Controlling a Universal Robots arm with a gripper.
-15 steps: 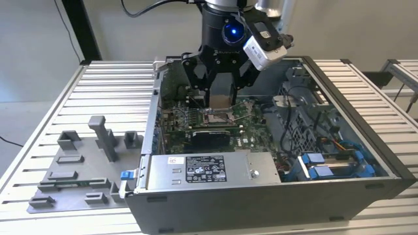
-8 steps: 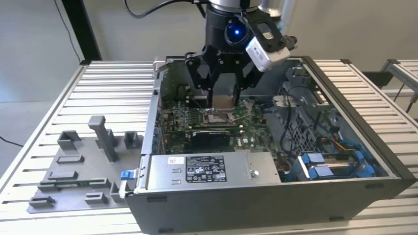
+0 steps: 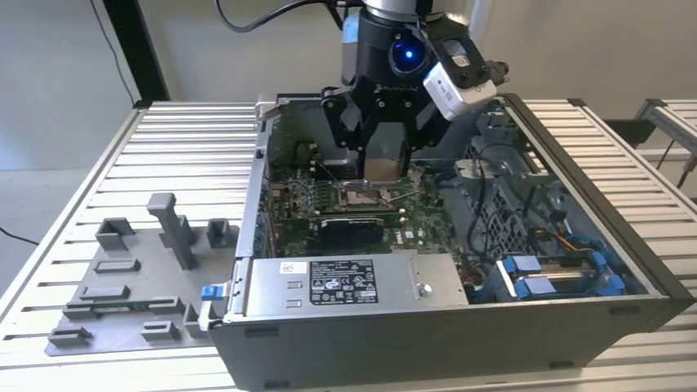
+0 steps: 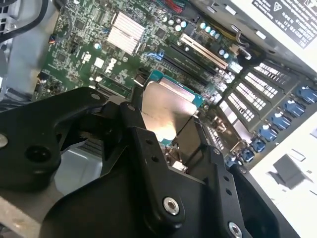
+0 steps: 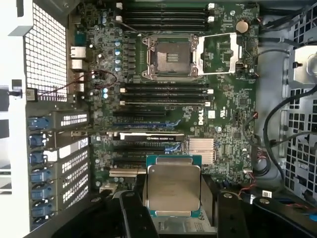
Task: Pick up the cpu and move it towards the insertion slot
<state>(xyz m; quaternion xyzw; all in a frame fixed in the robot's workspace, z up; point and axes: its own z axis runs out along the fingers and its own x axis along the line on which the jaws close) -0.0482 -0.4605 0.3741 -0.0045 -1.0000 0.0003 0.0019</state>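
On the exterior view's left, grey fixture blocks (image 3: 142, 278) sit on the slatted table (image 3: 87, 188), beside the open computer case (image 3: 436, 327). Over the case's middle hangs the gripper (image 3: 384, 173), its fingers (image 5: 132, 218) clenched on the cpu (image 5: 174, 187) from two opposite sides, silvery face towards the first wrist view. The chip hangs above the green motherboard (image 5: 233, 119), apart from it. The insertion slot (image 5: 171, 54) lies open further along the board, seemingly just below the chip in the exterior view.

Bright, even light; soft wrist-view blur.
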